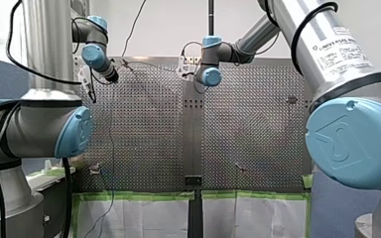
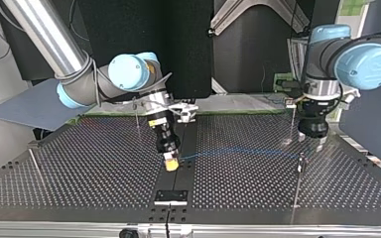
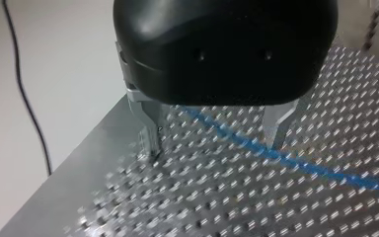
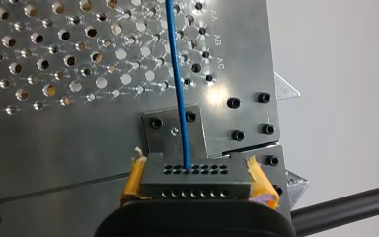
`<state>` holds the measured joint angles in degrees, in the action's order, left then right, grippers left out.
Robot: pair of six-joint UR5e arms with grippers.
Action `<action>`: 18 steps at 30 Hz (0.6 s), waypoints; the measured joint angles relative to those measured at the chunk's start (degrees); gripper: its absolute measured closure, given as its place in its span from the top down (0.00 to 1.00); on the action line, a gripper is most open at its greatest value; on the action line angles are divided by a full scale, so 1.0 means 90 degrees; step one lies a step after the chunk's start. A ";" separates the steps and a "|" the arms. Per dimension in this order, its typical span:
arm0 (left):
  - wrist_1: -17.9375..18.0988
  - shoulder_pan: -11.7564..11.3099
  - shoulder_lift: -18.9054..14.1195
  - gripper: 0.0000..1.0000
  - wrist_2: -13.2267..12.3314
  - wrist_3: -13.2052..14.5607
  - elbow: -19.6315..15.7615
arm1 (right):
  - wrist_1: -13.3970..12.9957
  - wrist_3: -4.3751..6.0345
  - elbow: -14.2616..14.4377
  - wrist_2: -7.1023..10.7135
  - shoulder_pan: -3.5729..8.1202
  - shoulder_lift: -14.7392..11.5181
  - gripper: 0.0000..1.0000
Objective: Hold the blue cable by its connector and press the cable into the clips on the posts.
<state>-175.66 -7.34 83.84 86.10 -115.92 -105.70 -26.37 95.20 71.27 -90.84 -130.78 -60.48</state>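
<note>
Front view: my left arm (image 1: 95, 54) enters at 10 o'clock and my right arm (image 1: 238, 47) at 1 o'clock. Both are over the far end of the perforated table (image 1: 149, 129); grippers too small to read here.

Top view: my right gripper (image 2: 171, 165) sits at table centre. The blue cable (image 2: 238, 152) runs from it toward 3 o'clock, low over the holes, to my left gripper (image 2: 315, 141). Thin posts (image 2: 300, 171) stand nearby; clips too small to tell.

Left wrist view: metal fingers (image 3: 148, 133) spread, pinching nothing; cable lies btwn them, close to one finger.

Right wrist view: yellow pads (image 4: 134, 178) pinch the dark connector (image 4: 195, 177), cable leaving straight ahead.

My read: cable is thin, light, limp, prob. sags. Connector is the rigid bit, so grip there & push the cable down close to each clip.
</note>
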 joint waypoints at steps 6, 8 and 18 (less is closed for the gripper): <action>-0.0219 0.0038 -0.0315 0.99 -0.0210 0.0209 -0.0317 | 0.0033 0.0001 0.0004 0.0004 0.0005 0.0002 0.00; -0.0229 0.0043 -0.0421 0.99 -0.0226 0.0309 -0.0418 | 0.0036 0.0000 0.0004 0.0004 0.0006 0.0003 0.00; -0.0281 0.0069 -0.1039 0.99 -0.0247 0.0908 -0.0267 | 0.0038 0.0001 0.0003 -0.0008 0.0012 0.0003 0.00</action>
<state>-178.20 -6.72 74.49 83.87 -107.75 -108.10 -26.02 95.20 71.30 -90.91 -130.67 -60.45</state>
